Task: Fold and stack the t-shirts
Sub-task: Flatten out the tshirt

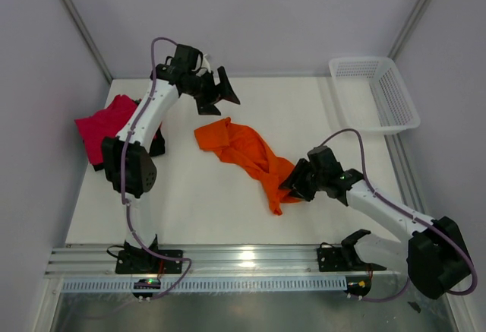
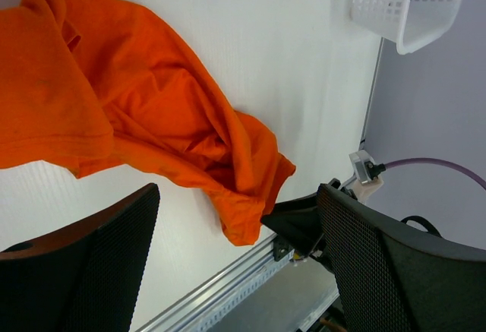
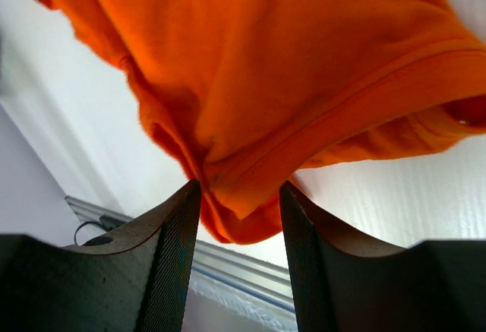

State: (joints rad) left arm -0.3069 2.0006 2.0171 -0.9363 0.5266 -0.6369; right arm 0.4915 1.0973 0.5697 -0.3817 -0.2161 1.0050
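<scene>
Far off to the left of my left gripper (image 1: 220, 96), and back toward my base, the pink shirt (image 1: 105, 125) lies in a bunch at the left edge of the table (image 1: 190, 203). My left arm crosses over part of it. My left gripper is up in the air near the far side of the table. Its two fingers (image 2: 99, 264) are spread wide apart with nothing between them. It holds nothing and touches nothing.

Just to the right of that gripper, and a bit nearer to me, lies the orange shirt (image 1: 241, 152). It is not folded. It is crumpled and pulled into a long slanting strip. The wide bunched end is close to my left gripper, and the thin end is at my right gripper (image 1: 295, 182). From my left wrist I see it below my open fingers, all wrinkled.

My right gripper is partly open over the thin end of the orange shirt. From my right wrist I see a thick fold with a hem lying below my parted fingers (image 3: 171, 256).

Far beyond my right gripper, at the back right corner, sits the white basket (image 1: 399, 96), well apart from the shirts.
</scene>
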